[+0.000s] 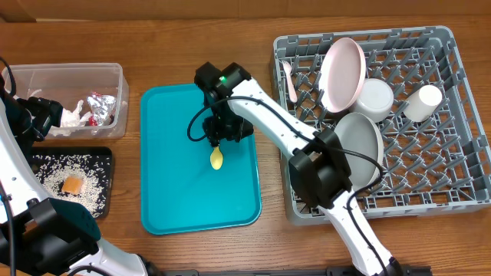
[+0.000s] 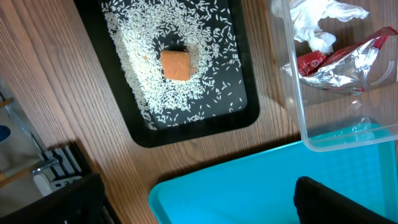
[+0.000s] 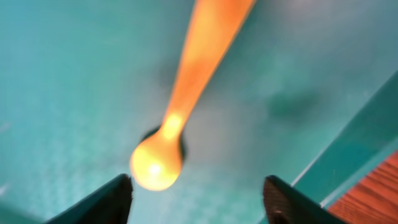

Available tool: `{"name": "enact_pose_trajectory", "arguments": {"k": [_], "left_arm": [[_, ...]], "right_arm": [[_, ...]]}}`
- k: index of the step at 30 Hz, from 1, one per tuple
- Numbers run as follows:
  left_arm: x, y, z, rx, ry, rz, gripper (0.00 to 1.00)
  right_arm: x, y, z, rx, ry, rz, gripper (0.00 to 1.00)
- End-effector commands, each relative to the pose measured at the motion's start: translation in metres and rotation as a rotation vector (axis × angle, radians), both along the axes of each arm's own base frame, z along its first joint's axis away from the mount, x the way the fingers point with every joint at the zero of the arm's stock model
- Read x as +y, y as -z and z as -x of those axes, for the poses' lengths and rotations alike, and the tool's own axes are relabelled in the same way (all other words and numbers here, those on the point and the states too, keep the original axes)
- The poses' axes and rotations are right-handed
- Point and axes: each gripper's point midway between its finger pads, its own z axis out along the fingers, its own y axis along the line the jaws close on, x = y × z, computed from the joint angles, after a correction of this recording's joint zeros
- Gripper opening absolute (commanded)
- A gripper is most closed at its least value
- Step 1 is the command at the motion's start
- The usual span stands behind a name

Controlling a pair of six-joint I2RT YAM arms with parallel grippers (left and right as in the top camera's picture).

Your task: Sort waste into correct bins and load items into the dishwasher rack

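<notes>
Hovering over the teal tray (image 1: 176,192) in the overhead view, the right gripper (image 1: 220,142) has the yellow spoon (image 1: 217,159) at its six o'clock. The left gripper (image 1: 37,116) sits at nine o'clock, beside the clear tub (image 1: 115,77). Left wrist: jaws spread and empty, with rice (image 2: 143,62) and orange cube (image 2: 176,65) in the black tray (image 2: 249,118) at eleven o'clock. Right wrist: fingers (image 3: 112,202) parted, spoon unpinched at twelve o'clock.

Robot lab test bench, wood table (image 1: 192,38), robot arm (image 1: 268,115), staged dishwasher rack (image 1: 406,34), teal tray (image 1: 176,192)
</notes>
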Motion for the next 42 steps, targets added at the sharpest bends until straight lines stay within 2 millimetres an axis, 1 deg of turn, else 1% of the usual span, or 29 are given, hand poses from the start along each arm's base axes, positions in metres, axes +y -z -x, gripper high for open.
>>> {"name": "enact_pose_trajectory", "arguments": {"k": [1,4,7,9,12,15,16,18,21,25,31,34,38,39,42], "left_arm": [[-0.002,-0.002,0.000,-0.001,-0.006,-0.010,1.00],[-0.002,-0.002,0.000,-0.001,-0.006,-0.010,1.00],[-0.002,-0.002,0.000,-0.001,-0.006,-0.011,1.00],[-0.002,-0.002,0.000,-0.001,-0.005,-0.010,1.00],[-0.002,-0.002,0.000,-0.001,-0.005,-0.010,1.00],[-0.002,-0.002,0.000,-0.001,-0.006,-0.010,1.00],[-0.002,-0.002,0.000,-0.001,-0.005,-0.010,1.00],[-0.002,-0.002,0.000,-0.001,-0.006,-0.010,1.00],[-0.002,-0.002,0.000,-0.001,-0.005,-0.010,1.00],[-0.002,-0.002,0.000,-0.001,-0.005,-0.010,1.00],[-0.002,-0.002,0.000,-0.001,-0.006,-0.010,1.00],[-0.002,-0.002,0.000,-0.001,-0.005,-0.010,1.00],[-0.002,-0.002,0.000,-0.001,-0.006,-0.011,1.00],[-0.002,-0.002,0.000,-0.001,-0.005,-0.010,1.00],[-0.002,-0.002,0.000,-0.001,-0.005,-0.010,1.00]], "right_arm": [[0.017,-0.038,0.013,0.043,0.012,-0.131,0.73],[0.021,-0.037,0.017,0.061,0.088,-0.117,0.73],[0.018,-0.027,0.015,0.000,0.190,-0.009,0.73],[0.019,-0.020,0.017,-0.036,0.237,0.051,0.73],[0.027,-0.011,0.022,-0.084,0.264,0.096,0.73],[0.039,-0.004,0.027,-0.111,0.264,0.100,0.73],[0.040,0.001,0.028,-0.118,0.273,0.112,0.73],[0.035,0.016,0.028,-0.143,0.304,0.179,0.72],[0.028,0.026,0.027,-0.142,0.307,0.217,0.72],[0.017,0.028,0.020,-0.141,0.333,0.240,0.71],[0.014,0.030,0.018,-0.132,0.340,0.243,0.71],[0.019,0.034,0.023,-0.110,0.334,0.233,0.68],[0.026,0.045,0.033,-0.080,0.316,0.235,0.62],[0.026,0.047,0.035,-0.074,0.314,0.237,0.60],[0.026,0.049,0.038,-0.060,0.312,0.242,0.49]]}}
